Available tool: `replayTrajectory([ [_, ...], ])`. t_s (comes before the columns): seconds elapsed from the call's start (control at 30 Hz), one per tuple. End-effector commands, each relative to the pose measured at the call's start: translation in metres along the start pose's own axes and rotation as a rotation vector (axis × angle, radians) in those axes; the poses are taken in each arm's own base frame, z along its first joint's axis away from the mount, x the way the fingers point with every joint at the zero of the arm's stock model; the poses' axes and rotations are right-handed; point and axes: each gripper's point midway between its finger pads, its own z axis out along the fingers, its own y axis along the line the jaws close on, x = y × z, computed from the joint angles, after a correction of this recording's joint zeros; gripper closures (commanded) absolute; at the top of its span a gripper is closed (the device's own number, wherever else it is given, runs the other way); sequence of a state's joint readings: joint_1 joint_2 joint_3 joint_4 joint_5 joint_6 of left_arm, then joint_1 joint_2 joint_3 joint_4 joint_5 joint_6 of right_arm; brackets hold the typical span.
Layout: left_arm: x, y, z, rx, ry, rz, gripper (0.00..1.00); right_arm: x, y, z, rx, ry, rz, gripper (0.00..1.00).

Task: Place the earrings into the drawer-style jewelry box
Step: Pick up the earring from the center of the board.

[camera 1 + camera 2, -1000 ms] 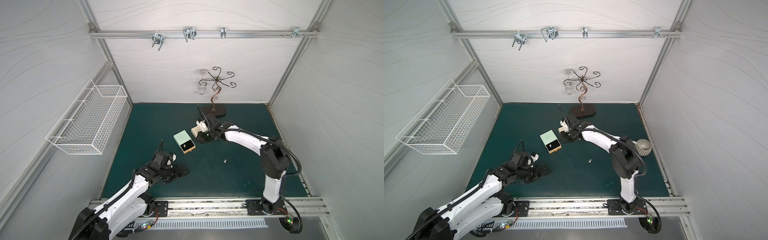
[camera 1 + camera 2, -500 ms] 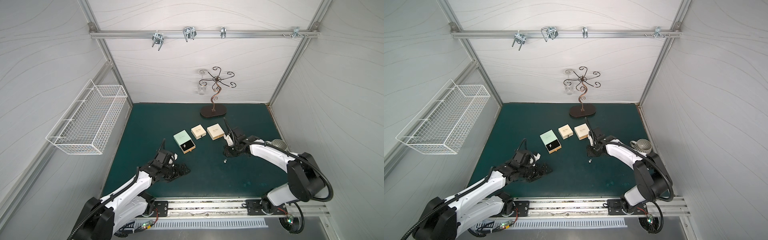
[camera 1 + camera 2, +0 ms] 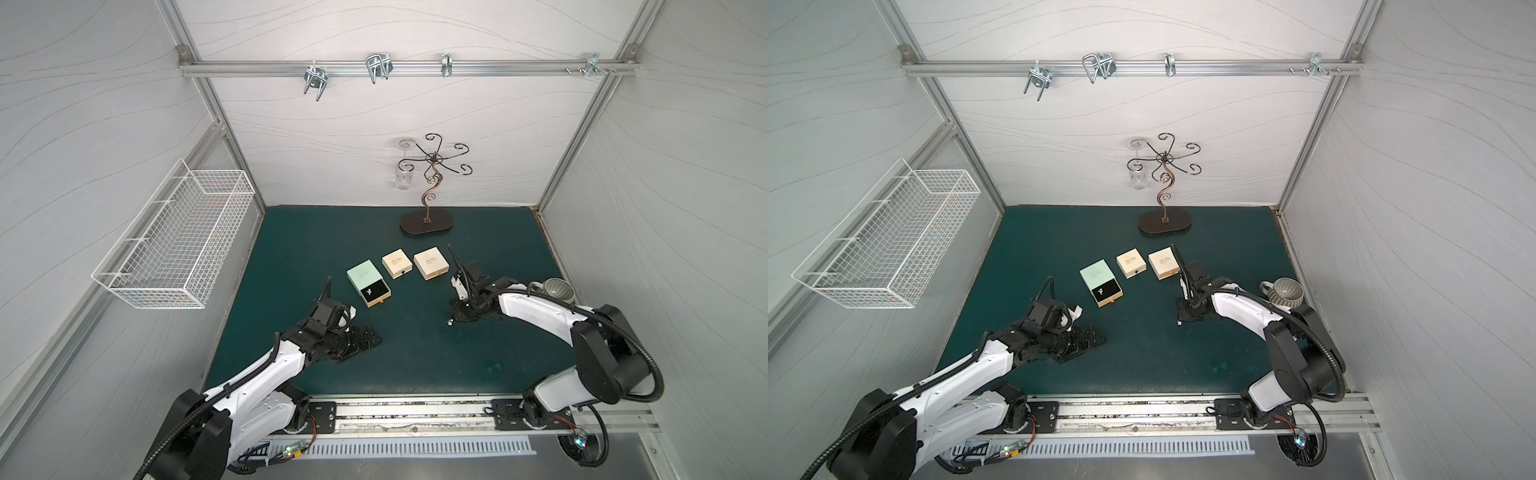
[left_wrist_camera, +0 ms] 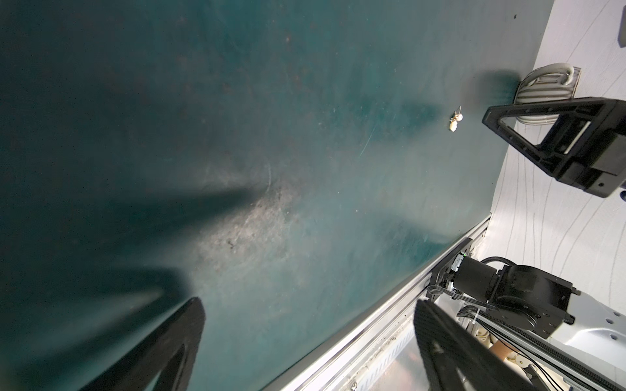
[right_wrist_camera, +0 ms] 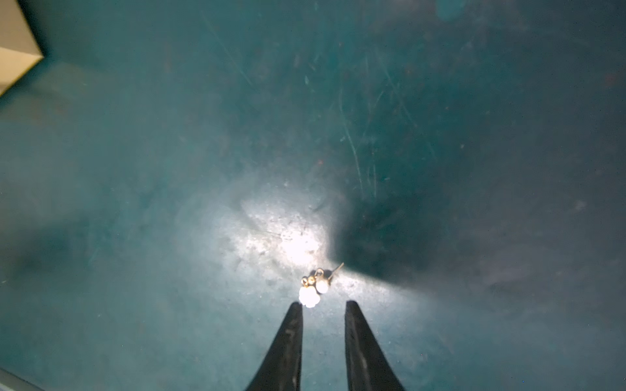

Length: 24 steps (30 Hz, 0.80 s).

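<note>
Right wrist view: the earrings (image 5: 313, 287) lie on the green mat (image 5: 135, 169) as one tight cluster made up of a white flower-shaped piece, a round white bead, gold-coloured fittings and a thin post. The cluster sits just beyond the tips of the right gripper (image 5: 323, 304), not between them. The fingers (image 5: 288, 338) stand slightly apart, with bare mat in the gap and nothing gripped. In both top views the cluster is a pale speck right of centre, nearer than the boxes.

The left gripper (image 4: 305, 304) rests low at the near left, fingers spread wide and empty.

The jewelry box (image 3: 362, 277) is mint green. Its drawer is pulled out toward the near side, with a small glinting piece (image 3: 369, 292) on its black lining.

Limits of visibility:
- It cannot be told whether the cluster is one earring or two
- The glinting piece is too small to tell its shape
- The right arm partly covers the mug (image 3: 559, 288)
- A pale box corner (image 5: 13, 44) is cut off by the frame edge

Count:
- Boxes: three (one mint green, plus the left cream box (image 3: 397, 262) and the right cream box (image 3: 431, 263))
- Mug: one
- Scrolled metal stand (image 3: 428, 216): one
- Wire basket (image 3: 178, 249): one
</note>
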State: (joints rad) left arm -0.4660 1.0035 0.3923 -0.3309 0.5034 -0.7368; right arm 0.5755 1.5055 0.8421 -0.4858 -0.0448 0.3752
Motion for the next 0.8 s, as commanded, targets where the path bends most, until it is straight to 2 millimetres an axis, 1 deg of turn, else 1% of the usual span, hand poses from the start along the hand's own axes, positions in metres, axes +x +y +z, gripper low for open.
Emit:
replayTrajectory([
  [0.0,-0.010,-0.019,-0.004,0.050,-0.024,0.040,0.01,0.004,-0.001,0.007,0.010,0.022,0.024,0.74],
  [0.23,-0.008,-0.018,-0.005,0.048,-0.024,0.041,0.01,0.004,0.005,0.015,0.014,0.034,0.019,0.74],
  [0.47,-0.008,-0.016,-0.005,0.046,-0.027,0.038,0.01,0.006,0.002,0.021,0.033,0.050,0.024,0.75],
  [0.63,-0.008,-0.014,-0.005,0.041,-0.033,0.036,0.01,0.006,0.001,0.024,0.039,0.054,0.027,0.77],
  [0.77,-0.007,-0.012,-0.003,0.037,-0.030,0.031,0.01,0.005,0.001,0.024,0.039,0.052,0.027,0.81],
])
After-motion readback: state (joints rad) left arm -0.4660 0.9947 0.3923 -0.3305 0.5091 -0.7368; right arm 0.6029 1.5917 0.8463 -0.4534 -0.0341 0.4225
